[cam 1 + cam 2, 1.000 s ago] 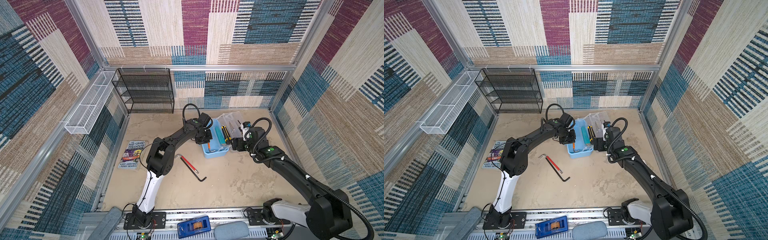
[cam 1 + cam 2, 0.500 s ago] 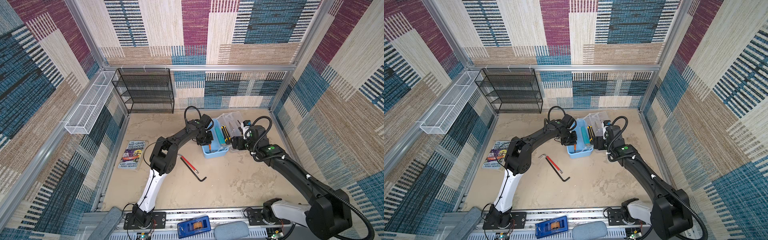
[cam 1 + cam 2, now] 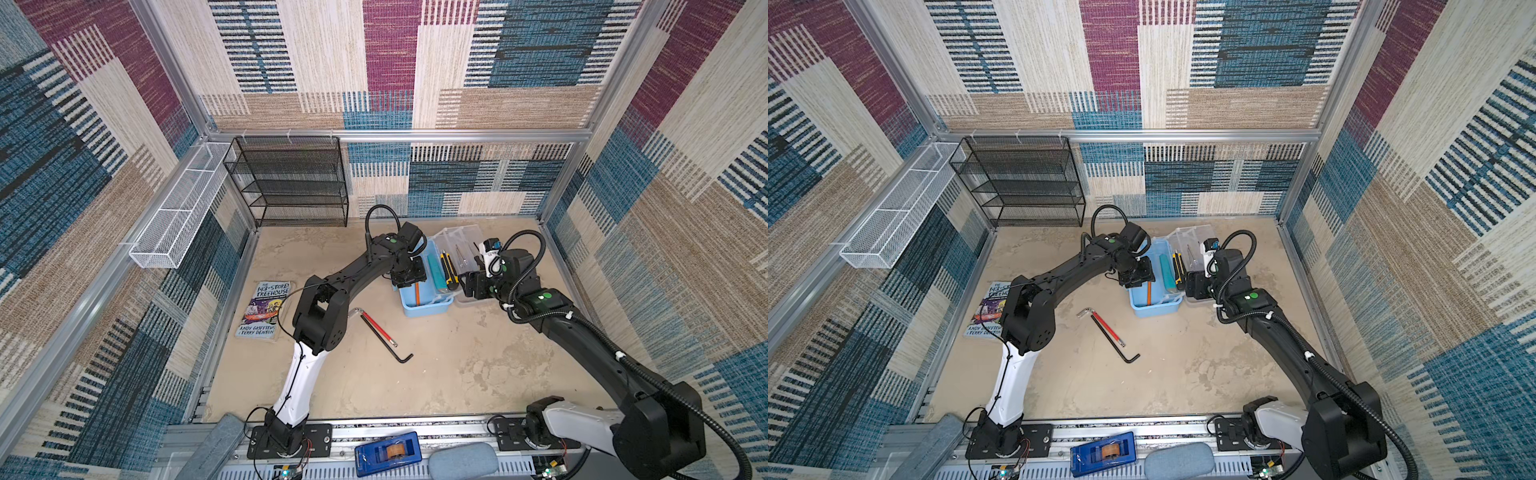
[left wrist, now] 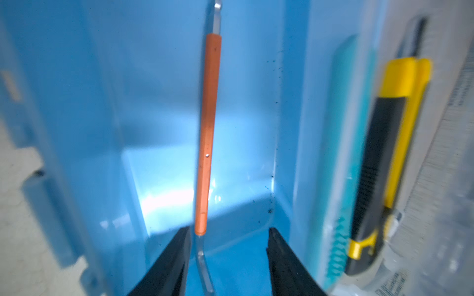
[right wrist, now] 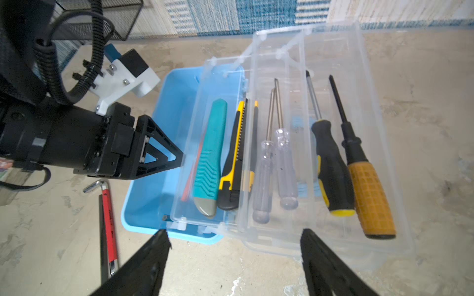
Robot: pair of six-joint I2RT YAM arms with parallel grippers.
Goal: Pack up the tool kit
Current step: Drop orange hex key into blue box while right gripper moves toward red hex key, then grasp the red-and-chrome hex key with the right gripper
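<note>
Where the beige tabletop nears its far edge, right of the middle, the pale blue plastic case stands open, its clear hinged lid folded out flat toward the right edge. The left gripper hangs over the case's blue trough with its fingers spread, pinching nothing; the right gripper hovers at the near end of the lid, fingers also spread wide and empty. A teal utility knife and a yellow-and-black utility knife lie side by side in a clear tray over the case, and four slim screwdrivers rest in the lid. An orange-sleeved hex key lies on the trough floor, its bent end between the left fingertips. A red-sleeved hex key and a black hex key lie side by side near the tabletop's middle.
</note>
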